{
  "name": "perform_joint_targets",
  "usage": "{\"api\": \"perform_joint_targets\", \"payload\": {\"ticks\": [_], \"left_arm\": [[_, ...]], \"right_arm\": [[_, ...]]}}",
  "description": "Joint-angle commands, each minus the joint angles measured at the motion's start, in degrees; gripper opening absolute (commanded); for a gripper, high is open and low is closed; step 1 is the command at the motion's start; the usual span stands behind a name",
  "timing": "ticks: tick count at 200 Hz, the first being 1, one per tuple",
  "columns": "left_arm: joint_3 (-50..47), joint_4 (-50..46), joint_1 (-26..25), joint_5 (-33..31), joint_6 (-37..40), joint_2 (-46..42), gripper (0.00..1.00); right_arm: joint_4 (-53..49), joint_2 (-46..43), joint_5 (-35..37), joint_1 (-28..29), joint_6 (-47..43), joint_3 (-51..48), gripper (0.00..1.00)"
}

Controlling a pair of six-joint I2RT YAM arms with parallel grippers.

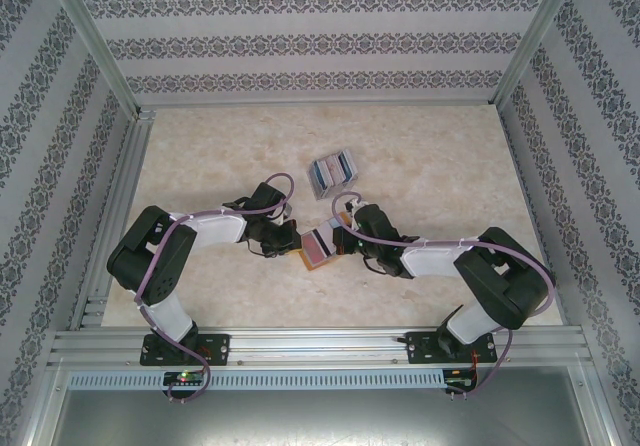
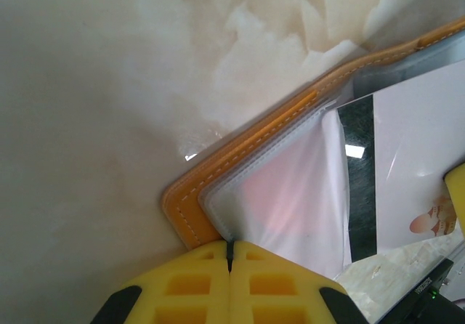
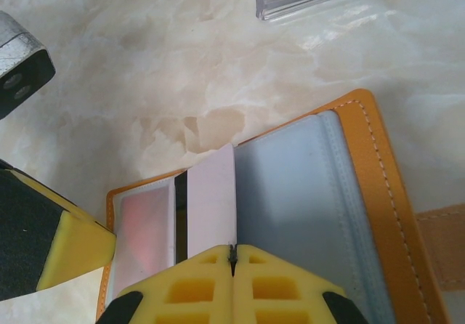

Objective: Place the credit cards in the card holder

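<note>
Top external: card holder lies open mid-table, btw the two grippers. Left gripper is at its left edge, right gripper at its right. The other cards sit farther back, a bit right, well apart from the holder, in a clear box.

Left wrist: fingers pressed together on the holder's near corner, pinning cover + clear sleeves.

Right wrist: fingers closed tight on a white card w/ black stripe, its far end lying among the sleeves. Can't tell if it's actually inside a pocket or just on top.

Risks, as I judge them:
- Card edge may catch on the sleeve lip and buckle the film instead of sliding in, since the sleeves look soft and wrinkled.
- A hard push could drag the holder if the left pinch is only on a corner, so it may pivot.
- The grippers are v. close together, so their fingers may bump.
- Letting go too early could leave the card half out.
</note>
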Motion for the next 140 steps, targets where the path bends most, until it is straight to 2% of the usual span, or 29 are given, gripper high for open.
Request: {"api": "perform_joint_targets", "payload": {"ticks": [1,69,124,140], "left_arm": [[-1.83,-2.66,-1.42,-3.90,-0.40,1.78,0.03],[-1.92,-2.13,-1.60,-3.91,-0.74,1.97,0.03],[-1.74,-2.30,-1.53,-4.24,-0.52,1.96,0.03],[-1.51,-2.48,-1.53,-4.35,-0.43,2.05,0.03]], "right_arm": [[2.14,0.67,0.86,2.03,0.93,-0.65,0.00],[2.92,3.31,-4.29,3.96,3.13,0.51,0.01],[2.99,4.71,-18.50,0.17,6.14,2.18,0.15],[2.67,4.55,-21.19,-0.59,7.10,2.65,0.16]]}}
